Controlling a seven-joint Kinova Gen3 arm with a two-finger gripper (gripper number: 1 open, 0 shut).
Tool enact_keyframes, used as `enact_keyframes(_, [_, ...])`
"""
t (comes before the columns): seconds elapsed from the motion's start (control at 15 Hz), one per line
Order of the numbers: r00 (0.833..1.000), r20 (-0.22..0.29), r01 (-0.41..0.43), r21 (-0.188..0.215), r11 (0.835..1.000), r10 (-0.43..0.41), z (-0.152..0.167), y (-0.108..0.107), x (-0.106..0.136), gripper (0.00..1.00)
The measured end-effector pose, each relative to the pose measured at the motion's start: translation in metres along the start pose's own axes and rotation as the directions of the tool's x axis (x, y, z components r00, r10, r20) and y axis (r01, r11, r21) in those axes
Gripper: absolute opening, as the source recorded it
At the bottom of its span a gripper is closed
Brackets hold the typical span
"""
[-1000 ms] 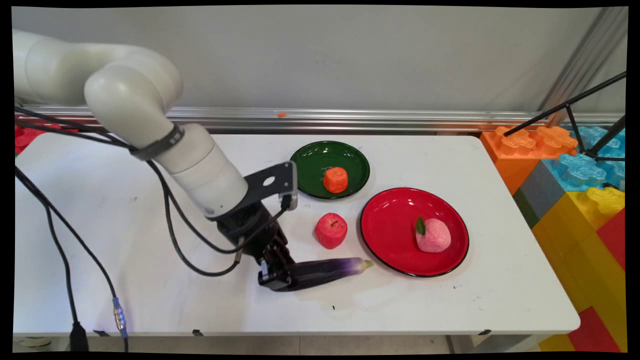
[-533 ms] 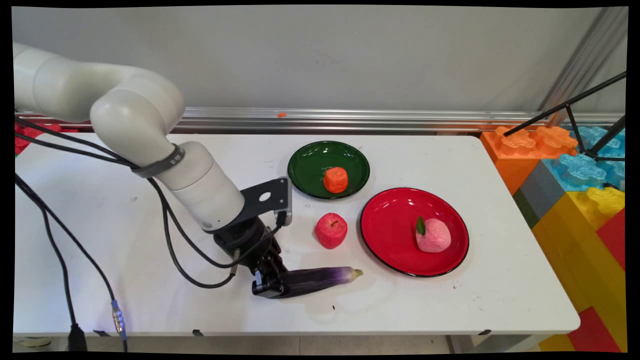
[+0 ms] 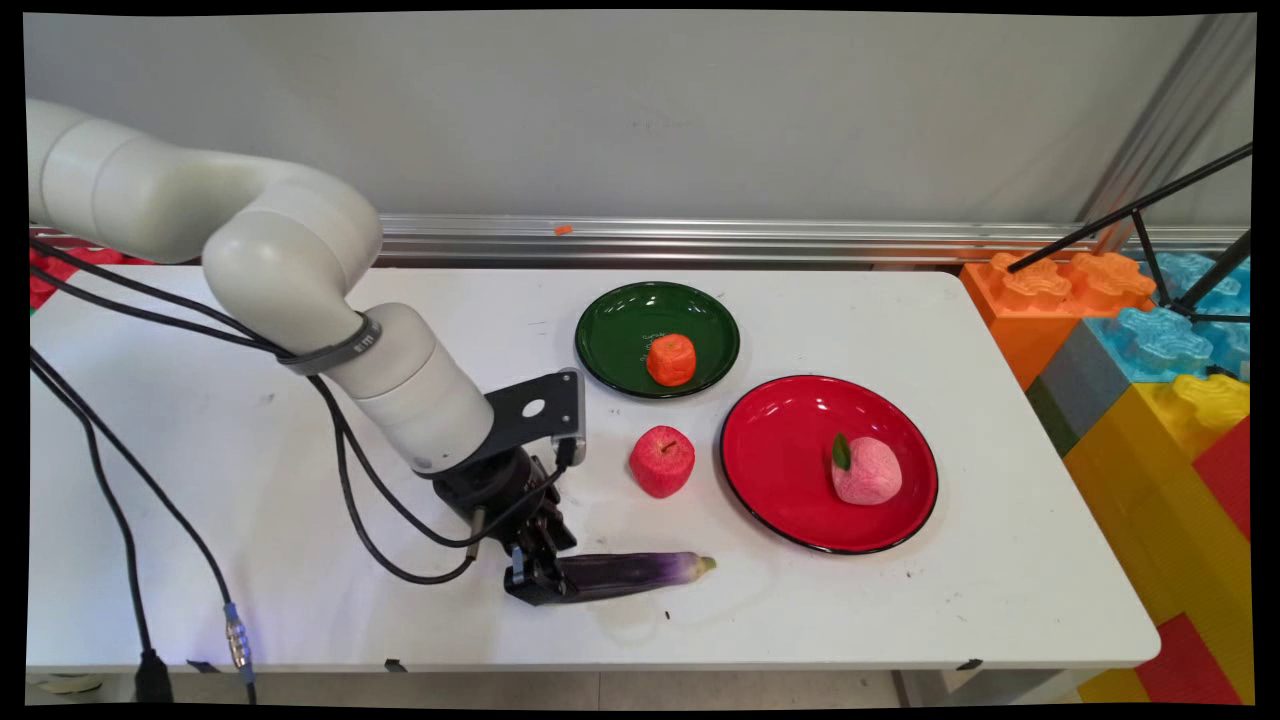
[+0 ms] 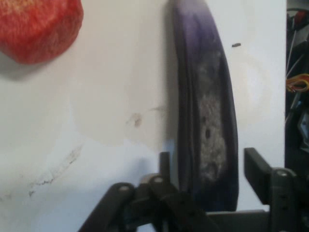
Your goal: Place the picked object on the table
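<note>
A long purple eggplant (image 3: 630, 573) lies flat on the white table (image 3: 900, 610) near its front edge, green tip pointing right. My gripper (image 3: 540, 583) reaches down over its thick left end. In the hand view the eggplant (image 4: 207, 106) runs up between the two fingers (image 4: 256, 169), and a thin strip of table shows on each side of it, so the gripper (image 4: 210, 159) stands open around it. A red apple (image 3: 662, 461) sits just behind the eggplant; it also shows in the hand view's upper left corner as the apple (image 4: 36, 26).
A green plate (image 3: 620, 330) at the back holds an orange fruit (image 3: 671, 359). A red plate (image 3: 780, 470) to the right holds a pink peach (image 3: 866, 470). Big coloured toy blocks (image 3: 1150, 400) stand past the table's right end. Black cables (image 3: 120, 500) hang at the left.
The gripper moved down and towards the table's front edge, carrying the eggplant. The eggplant went from tilted with its tip raised to lying flat, and the fingers now stand slightly off it.
</note>
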Motion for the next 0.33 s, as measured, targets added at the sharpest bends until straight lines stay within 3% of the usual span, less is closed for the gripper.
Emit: enact_keyframes(0.33, [1.0,-0.013,-0.004,0.003,1.0,0.004,0.0031,-0.0045,0.0049,1.0])
